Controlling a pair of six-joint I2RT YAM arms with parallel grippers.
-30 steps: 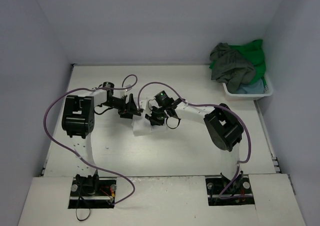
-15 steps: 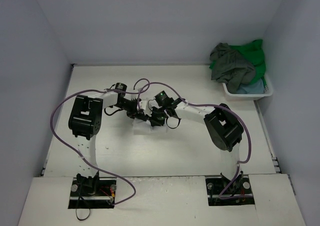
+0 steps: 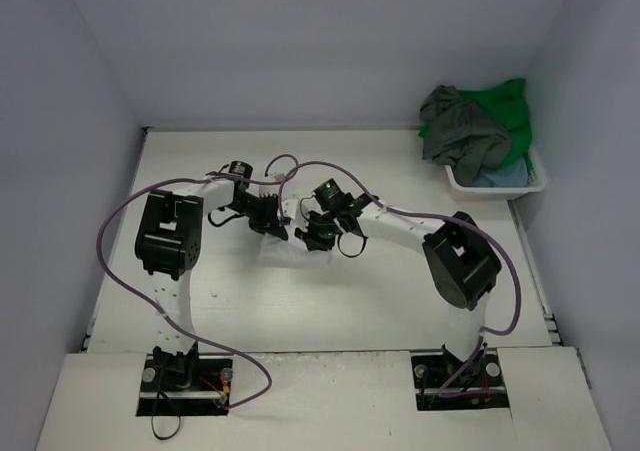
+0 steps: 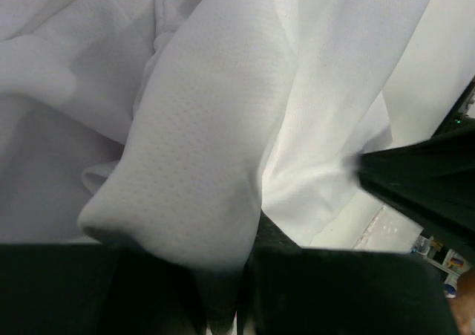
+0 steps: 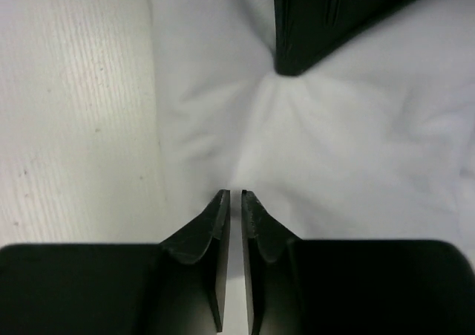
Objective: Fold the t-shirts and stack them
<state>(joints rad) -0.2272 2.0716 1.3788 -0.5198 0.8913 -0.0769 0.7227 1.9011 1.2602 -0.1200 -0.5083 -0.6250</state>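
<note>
As the left arm has swung in from the left of the white t-shirt (image 3: pixel 285 253) over the last second, the left hand (image 3: pixel 263 218) now sits on the shirt's upper left edge and has gone from spread to clenched. The left wrist view shows a rounded fold of cloth drawn down between its fingers, so it is grasping the white t-shirt. Judgement: this is a fresh grip for the next fold. The shirt is only partly folded, and no stack exists yet.

The white t-shirt lies partly folded into a rough rectangle at the middle of the surface (image 3: pixel 400 291). It is a thin, soft knit with a fine pinhole mesh. It forms broad rolls, and sharp creases radiate from the pinch point. The surface beside it is matte white, faintly ribbed and lightly specked.

Just right of the left hand, on the same shirt, the right hand (image 3: pixel 313 235) has kept its place while its arm has shifted rightward. Its tapered black fingers stand almost together, with only a thin slit between them and their tips at the cloth. Whether a layer is caught between them cannot be told.

Well to the right of the white t-shirt and beyond it, the white plastic basket (image 3: pixel 470 184) holds a loose heap. The dark grey-olive t-shirt (image 3: pixel 455 131) is draped on top, with the bright green t-shirt (image 3: pixel 512 121) behind it and the light blue t-shirt (image 3: pixel 502 176) beneath.
</note>
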